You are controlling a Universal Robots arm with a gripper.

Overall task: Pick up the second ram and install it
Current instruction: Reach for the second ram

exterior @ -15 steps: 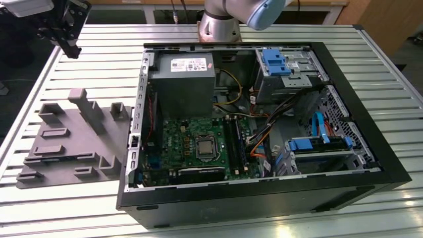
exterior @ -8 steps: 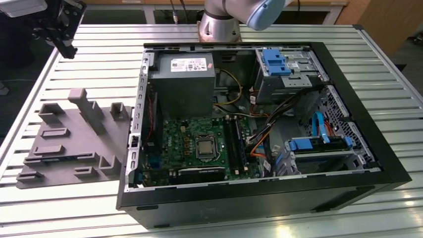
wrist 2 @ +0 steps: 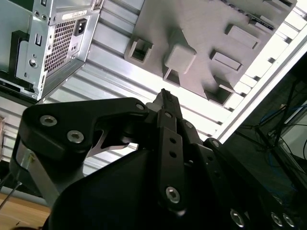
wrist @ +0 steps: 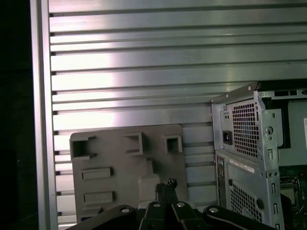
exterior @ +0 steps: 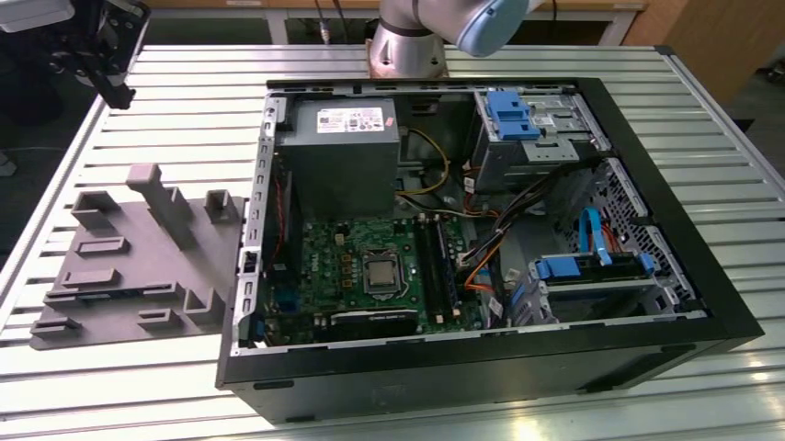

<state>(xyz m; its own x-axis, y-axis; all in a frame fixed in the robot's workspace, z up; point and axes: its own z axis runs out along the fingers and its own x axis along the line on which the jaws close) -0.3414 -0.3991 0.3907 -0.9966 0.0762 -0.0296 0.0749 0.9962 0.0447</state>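
Note:
The second ram (exterior: pixel 119 295) looks like a thin bluish strip lying in a low slot of the gray moulded fixture (exterior: pixel 135 262), at the exterior view's left beside the open computer case (exterior: pixel 491 363). My gripper (exterior: pixel 117 92) hangs high over the table behind the fixture, well apart from it. In both wrist views its black fingers meet at their tips, shut on nothing, gripper (wrist 2: pixel 165 96) and gripper (wrist: pixel 168 184), with the fixture (wrist: pixel 110 158) far beneath. The motherboard's long black slots (exterior: pixel 436 266) run beside the processor socket.
The case stands on a slatted aluminium table (exterior: pixel 184 119). Inside it are a gray power supply (exterior: pixel 337 156), blue drive brackets (exterior: pixel 516 115) and bundles of cables (exterior: pixel 484 266). The fixture's upright posts (exterior: pixel 160 197) rise near the case's side wall. The arm's base (exterior: pixel 411 41) stands behind the case.

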